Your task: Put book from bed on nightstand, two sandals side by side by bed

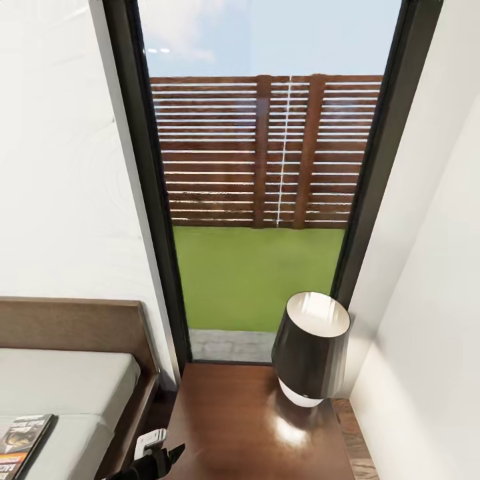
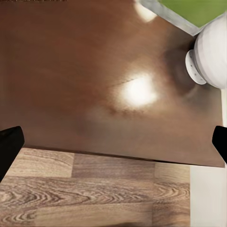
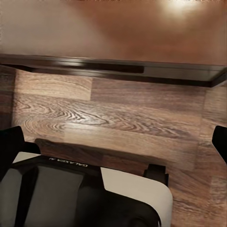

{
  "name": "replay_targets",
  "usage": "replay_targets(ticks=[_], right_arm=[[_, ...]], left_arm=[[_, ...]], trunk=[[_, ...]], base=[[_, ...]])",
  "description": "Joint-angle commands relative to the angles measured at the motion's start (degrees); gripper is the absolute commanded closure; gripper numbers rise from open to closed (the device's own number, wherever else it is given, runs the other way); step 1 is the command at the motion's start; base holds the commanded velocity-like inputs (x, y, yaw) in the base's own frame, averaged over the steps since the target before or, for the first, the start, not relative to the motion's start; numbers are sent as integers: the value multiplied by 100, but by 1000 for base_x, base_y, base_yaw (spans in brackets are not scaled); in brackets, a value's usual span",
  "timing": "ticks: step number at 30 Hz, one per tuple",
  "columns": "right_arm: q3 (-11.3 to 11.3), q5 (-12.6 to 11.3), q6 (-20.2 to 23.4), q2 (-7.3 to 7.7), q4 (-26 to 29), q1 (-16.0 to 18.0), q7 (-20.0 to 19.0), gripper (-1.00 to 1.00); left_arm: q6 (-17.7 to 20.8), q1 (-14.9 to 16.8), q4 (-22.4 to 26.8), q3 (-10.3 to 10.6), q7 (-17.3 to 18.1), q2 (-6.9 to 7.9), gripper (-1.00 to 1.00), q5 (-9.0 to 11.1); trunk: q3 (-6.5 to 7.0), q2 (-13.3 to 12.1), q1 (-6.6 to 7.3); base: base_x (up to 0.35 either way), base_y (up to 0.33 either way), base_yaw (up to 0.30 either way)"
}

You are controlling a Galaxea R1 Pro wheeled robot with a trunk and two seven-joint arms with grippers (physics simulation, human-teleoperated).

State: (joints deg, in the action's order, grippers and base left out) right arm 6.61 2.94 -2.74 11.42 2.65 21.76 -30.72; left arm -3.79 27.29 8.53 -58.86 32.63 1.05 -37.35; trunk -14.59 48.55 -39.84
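Note:
The book (image 1: 23, 440), dark-covered with white lettering, lies on the pale grey mattress of the bed (image 1: 80, 380) at the lower left of the head view. To its right stands the glossy dark nightstand (image 1: 227, 420). My left gripper (image 2: 113, 142) hangs open over the front part of the nightstand top (image 2: 85, 71), nothing between its black fingertips (image 2: 9, 146). My right gripper (image 3: 113, 142) is open too, over the wood floor in front of the nightstand's front edge (image 3: 113, 68). The sandals are out of view.
A black-shaded lamp (image 1: 310, 347) with a white base (image 2: 208, 52) stands on the nightstand's far right. Behind it is a tall dark-framed window (image 1: 267, 173) with fence and grass. White walls close in on both sides. My own base (image 3: 85, 194) is over the floor.

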Motion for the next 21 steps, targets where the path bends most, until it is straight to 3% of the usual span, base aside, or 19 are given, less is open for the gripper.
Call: replay_targets(ticks=[1, 21], right_arm=[[42, 32, -20, 1, -8, 4, -20, -100], [42, 32, -16, -8, -10, 4, -21, -100]], left_arm=[[-34, 4, -1, -38, 11, 0, -100, -62], [-34, 4, -1, -38, 7, 0, -100, -62]], trunk=[[11, -36, 22], [370, -838, 461]], base=[[0, 0, 0], [0, 0, 0]])
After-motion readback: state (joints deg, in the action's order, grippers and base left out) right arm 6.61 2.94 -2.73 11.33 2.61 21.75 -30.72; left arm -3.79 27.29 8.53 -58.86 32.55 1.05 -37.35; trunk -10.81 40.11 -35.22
